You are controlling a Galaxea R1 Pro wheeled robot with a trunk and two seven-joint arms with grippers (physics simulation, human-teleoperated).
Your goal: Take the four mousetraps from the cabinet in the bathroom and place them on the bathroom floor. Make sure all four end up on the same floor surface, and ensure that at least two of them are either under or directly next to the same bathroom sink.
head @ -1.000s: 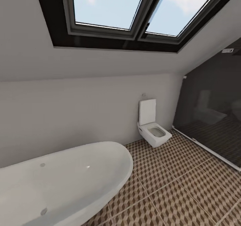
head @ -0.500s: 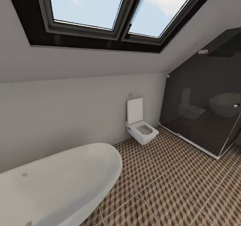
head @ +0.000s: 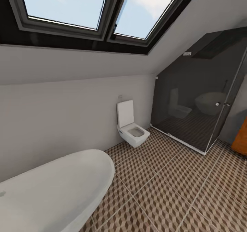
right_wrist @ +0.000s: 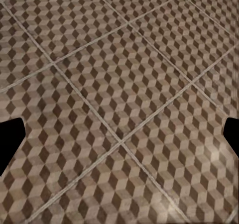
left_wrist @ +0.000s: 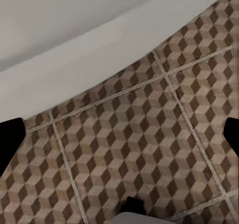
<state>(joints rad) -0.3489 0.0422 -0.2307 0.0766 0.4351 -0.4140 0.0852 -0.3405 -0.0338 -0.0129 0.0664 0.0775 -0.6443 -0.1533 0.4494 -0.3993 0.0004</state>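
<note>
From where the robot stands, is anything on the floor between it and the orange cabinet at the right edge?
Nothing visible: bare floor leads to the cabinet. The shower glass stands just beside it.

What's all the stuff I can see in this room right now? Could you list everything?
Skylight: one, two panes, dark frame, in the sloped ceiling.
Bathtub: one, white, rounded, near left.
Toilet: one, white, lid up, on the far wall.
Shower enclosure: one, dark glass, far right corner.
Bathroom floor: brown-and-beige cube-pattern tiles.
Orange-brown panel: one, at the right edge; cannot tell what.
Left gripper: dark fingertips spread wide over the tiles.
Right gripper: likewise.
</note>
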